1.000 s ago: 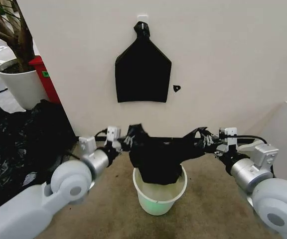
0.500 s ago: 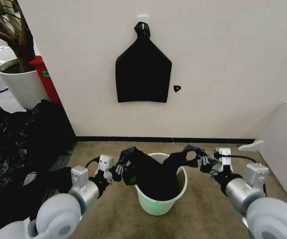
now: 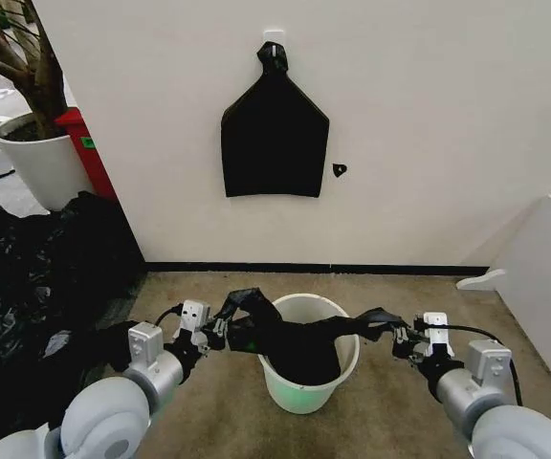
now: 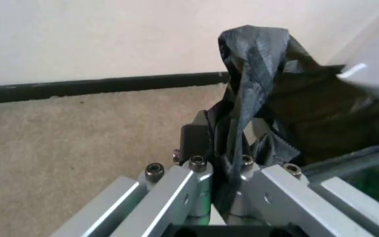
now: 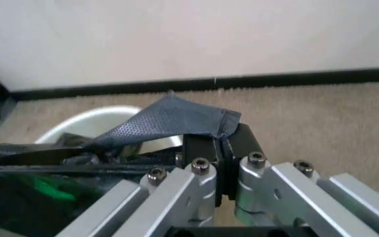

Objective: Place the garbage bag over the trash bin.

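My left gripper (image 3: 220,326) and right gripper (image 3: 399,335) each pinch an edge of the garbage bag (image 3: 295,339), whose body hangs inside the trash bin (image 3: 306,391), its mouth stretched wide but not yet folded over the rim.

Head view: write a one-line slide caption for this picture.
Left gripper and right gripper, each shut on an edge, stretch the garbage bag across the mouth of the trash bin.
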Controlling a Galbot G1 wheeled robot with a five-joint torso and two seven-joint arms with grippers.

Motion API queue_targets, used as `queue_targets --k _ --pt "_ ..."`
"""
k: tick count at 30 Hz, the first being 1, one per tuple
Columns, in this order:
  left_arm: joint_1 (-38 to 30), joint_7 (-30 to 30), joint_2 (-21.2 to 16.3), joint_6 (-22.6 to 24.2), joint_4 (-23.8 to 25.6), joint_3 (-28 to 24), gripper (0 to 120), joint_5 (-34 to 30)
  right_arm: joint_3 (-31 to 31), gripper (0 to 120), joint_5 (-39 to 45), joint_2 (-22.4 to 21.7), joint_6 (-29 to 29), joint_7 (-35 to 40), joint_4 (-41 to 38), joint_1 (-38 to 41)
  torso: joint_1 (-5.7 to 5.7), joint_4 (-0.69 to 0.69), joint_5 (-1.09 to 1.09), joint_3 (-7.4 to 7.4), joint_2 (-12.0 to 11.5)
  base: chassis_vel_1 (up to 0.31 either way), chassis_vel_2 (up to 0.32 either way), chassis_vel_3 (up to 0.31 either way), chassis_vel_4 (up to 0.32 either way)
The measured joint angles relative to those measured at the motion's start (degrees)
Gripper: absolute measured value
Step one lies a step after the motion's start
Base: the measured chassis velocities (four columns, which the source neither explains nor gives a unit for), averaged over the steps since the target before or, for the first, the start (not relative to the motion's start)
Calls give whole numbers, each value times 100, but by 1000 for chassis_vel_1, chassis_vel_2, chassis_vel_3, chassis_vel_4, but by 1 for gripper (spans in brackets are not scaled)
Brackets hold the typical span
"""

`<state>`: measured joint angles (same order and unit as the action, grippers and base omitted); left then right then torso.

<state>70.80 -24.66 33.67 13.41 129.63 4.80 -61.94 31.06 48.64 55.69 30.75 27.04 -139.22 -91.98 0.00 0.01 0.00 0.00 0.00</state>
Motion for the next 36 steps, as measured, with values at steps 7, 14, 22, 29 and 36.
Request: queue_targets --k 7,14,22,29,36 --pt "-602 100 44 -24 -314 -125 0 -25 50 0 18 -96 -185 -2 10 143 0 -1 0 1 0 0 0 0 0" --pt "-880 225 -142 -30 -181 -170 0 147 7 0 8 -45 -170 28 -274 99 0 -1 0 0 0 0 0 0 0" --pt "-674 249 -9 -10 -389 -600 0 542 -314 0 -500 340 -132 -238 69 -72 0 -1 -1 0 0 0 0 0 0" --pt "-929 282 299 -76 -922 -815 0 720 -415 0 -655 467 -247 -424 565 75 0 -1 0 0 0 0 0 0 0" --pt "-662 261 475 -124 -1045 -883 0 973 -431 0 -941 556 -284 -564 739 -281 0 -1 0 0 0 0 0 0 0"
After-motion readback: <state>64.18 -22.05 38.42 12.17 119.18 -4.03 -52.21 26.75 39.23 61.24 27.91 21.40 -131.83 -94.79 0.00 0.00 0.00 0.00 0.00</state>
